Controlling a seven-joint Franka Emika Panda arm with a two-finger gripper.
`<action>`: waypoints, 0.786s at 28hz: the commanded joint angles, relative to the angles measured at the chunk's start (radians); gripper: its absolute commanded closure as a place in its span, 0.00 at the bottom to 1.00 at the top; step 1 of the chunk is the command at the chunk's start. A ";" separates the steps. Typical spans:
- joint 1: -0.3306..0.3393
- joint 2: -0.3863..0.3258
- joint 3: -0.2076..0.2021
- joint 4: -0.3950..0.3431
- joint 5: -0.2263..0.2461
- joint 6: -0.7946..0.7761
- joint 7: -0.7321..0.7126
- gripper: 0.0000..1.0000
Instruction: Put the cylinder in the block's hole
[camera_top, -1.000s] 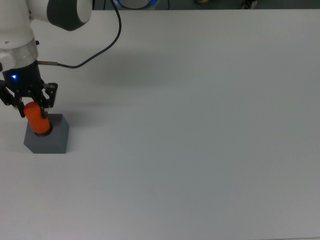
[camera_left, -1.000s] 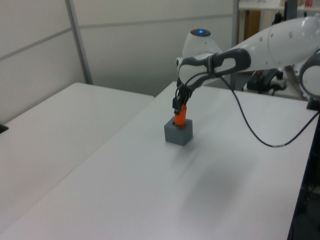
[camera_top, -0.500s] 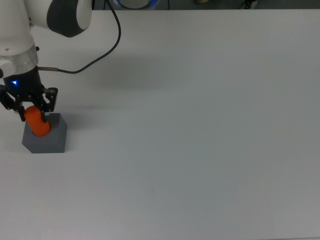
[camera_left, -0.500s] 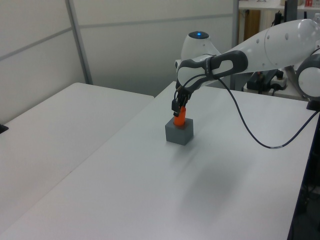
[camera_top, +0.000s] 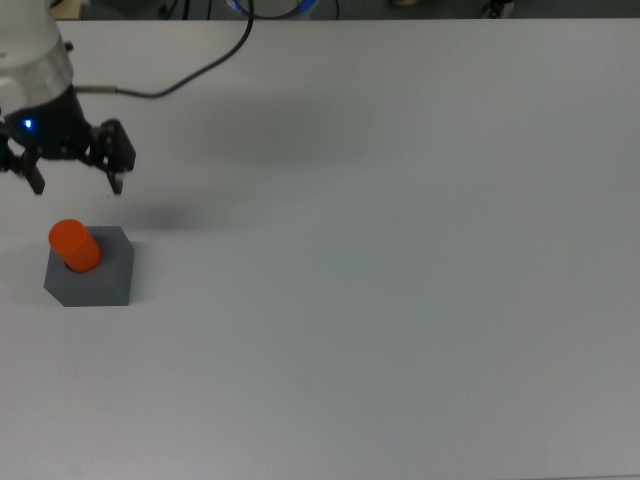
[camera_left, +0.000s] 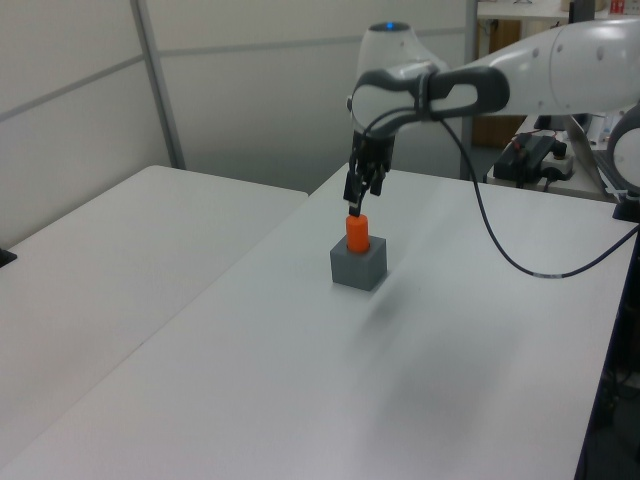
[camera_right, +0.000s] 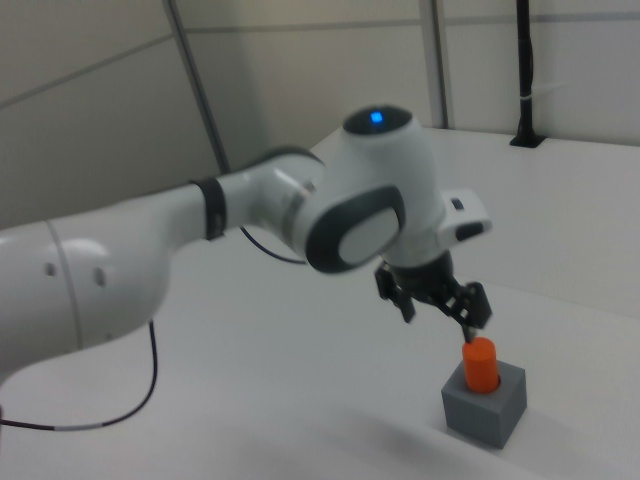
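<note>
The orange cylinder (camera_top: 74, 245) stands upright in the hole of the grey block (camera_top: 103, 280), its upper half sticking out above the top face; it also shows as the cylinder (camera_left: 357, 232) in the block (camera_left: 358, 265) and as the cylinder (camera_right: 479, 364) in the block (camera_right: 485, 406). My gripper (camera_top: 77, 183) hangs open above the cylinder with nothing between its fingers. In the left view the gripper (camera_left: 358, 197) is a short way above the cylinder's top, and in the right view the gripper (camera_right: 440, 309) is likewise clear of it.
The block sits near the top view's left edge on a white table (camera_top: 380, 260). A black cable (camera_top: 190, 75) runs from the arm across the table's far part. A second white table (camera_left: 120, 240) stands at the left view's left.
The fingers have let go of the cylinder and the gripper has risen and moved a little sideways. The cylinder stays standing in the block's hole.
</note>
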 joint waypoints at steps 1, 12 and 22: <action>0.006 -0.051 0.002 0.015 -0.010 -0.096 0.007 0.00; 0.006 -0.051 0.002 0.013 -0.051 -0.116 0.004 0.00; 0.004 -0.050 -0.007 0.013 -0.060 -0.116 0.005 0.00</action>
